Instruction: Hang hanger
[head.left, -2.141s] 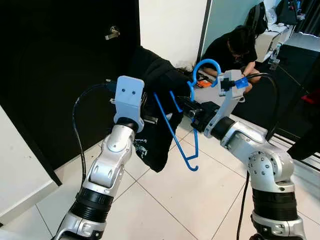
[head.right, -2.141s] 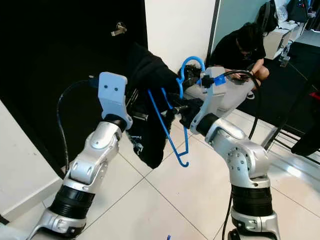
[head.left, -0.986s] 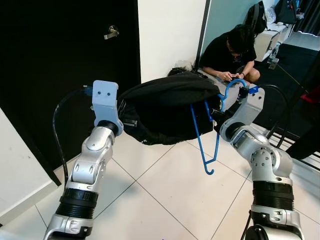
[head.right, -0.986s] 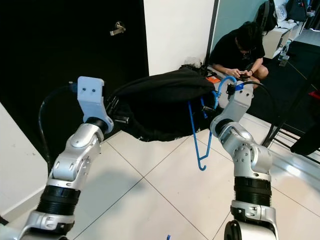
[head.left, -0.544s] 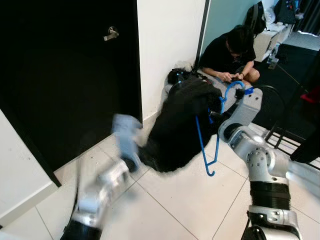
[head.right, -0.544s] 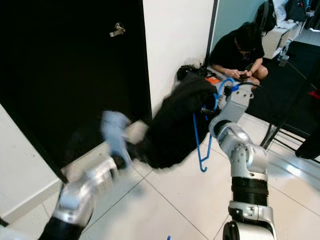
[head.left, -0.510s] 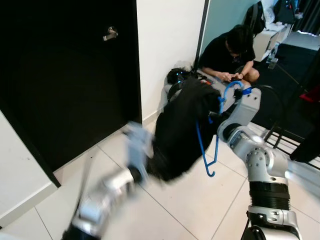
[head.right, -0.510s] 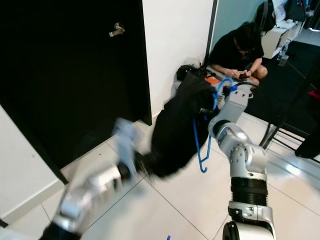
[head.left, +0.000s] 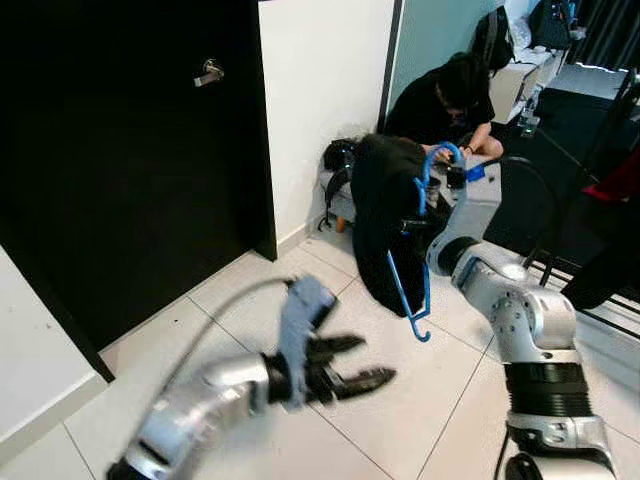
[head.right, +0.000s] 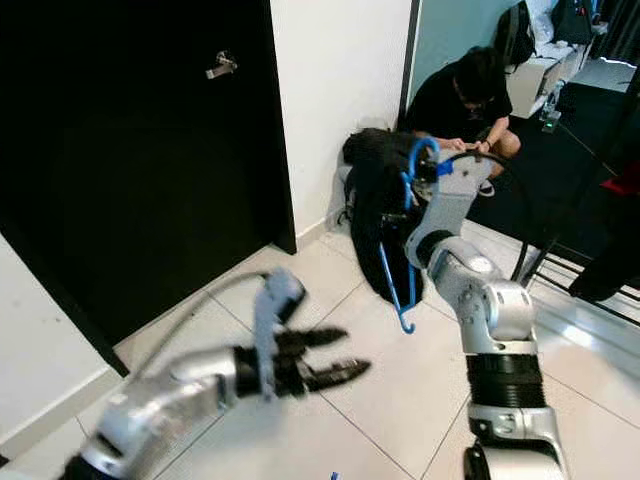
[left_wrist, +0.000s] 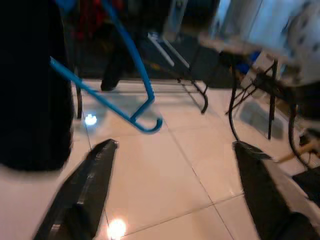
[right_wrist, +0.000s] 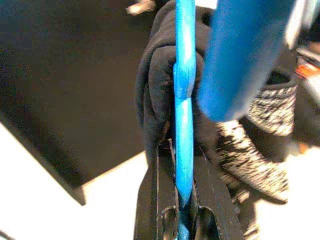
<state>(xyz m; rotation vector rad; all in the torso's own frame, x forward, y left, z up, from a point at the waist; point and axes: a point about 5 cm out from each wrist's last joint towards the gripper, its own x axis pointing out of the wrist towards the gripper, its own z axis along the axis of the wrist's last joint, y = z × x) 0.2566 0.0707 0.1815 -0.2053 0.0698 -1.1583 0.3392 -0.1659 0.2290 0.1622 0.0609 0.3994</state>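
Left eye view: person (head.left: 440, 100) behind hanger (head.left: 418, 250), perhaps close.

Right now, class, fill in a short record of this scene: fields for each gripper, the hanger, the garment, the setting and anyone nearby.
right gripper: raised, shut on the blue hanger
blue hanger: held up, lower end over the tiled floor
black garment: draped on the hanger, hanging down
left gripper: low over the floor, fingers spread, holding nothing, apart from the garment
setting: black door and white wall
person: seated on the floor behind the hanger
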